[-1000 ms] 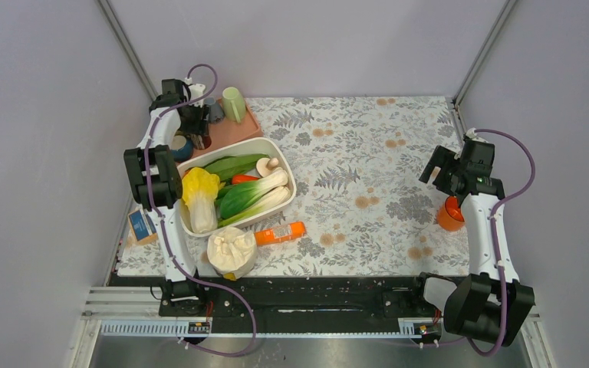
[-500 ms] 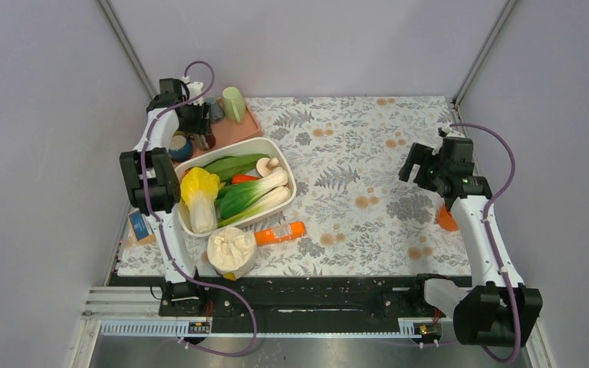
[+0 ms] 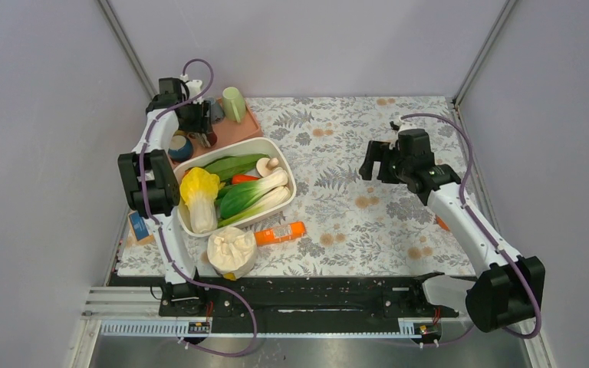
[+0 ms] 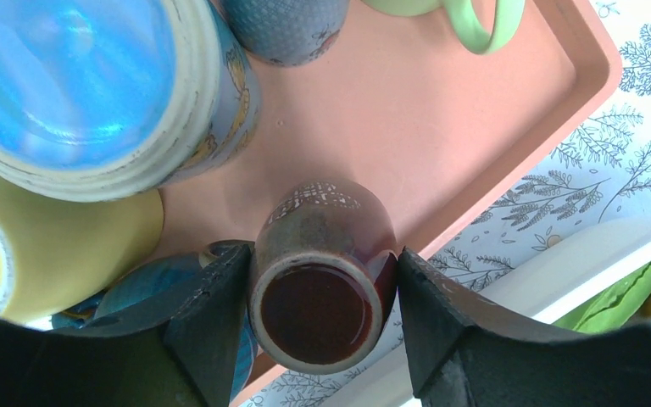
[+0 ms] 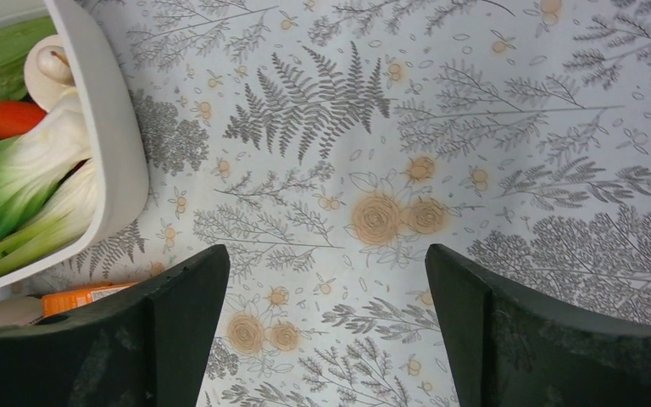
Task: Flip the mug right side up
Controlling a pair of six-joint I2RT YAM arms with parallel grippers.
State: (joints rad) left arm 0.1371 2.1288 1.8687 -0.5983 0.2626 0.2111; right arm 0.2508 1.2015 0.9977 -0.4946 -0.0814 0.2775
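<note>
Action sits far left from above: left hand low over the pink tray. Left wrist: its fingers clamp the brown mug, mouth facing down, at the tray's edge. It looks upside down, I'd say, with the turning still to come. Right wrist: right hand spread wide, empty, above the table.

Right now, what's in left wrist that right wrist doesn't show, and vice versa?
Only left wrist: the brown mug clamped between the left gripper fingers, over the pink tray, with a yellow cup, a blue-topped cup and a green mug nearby.
Only right wrist: the open right gripper, bok choy, a mushroom and an orange packet.
Both: the floral tablecloth and the white bin rim.
</note>
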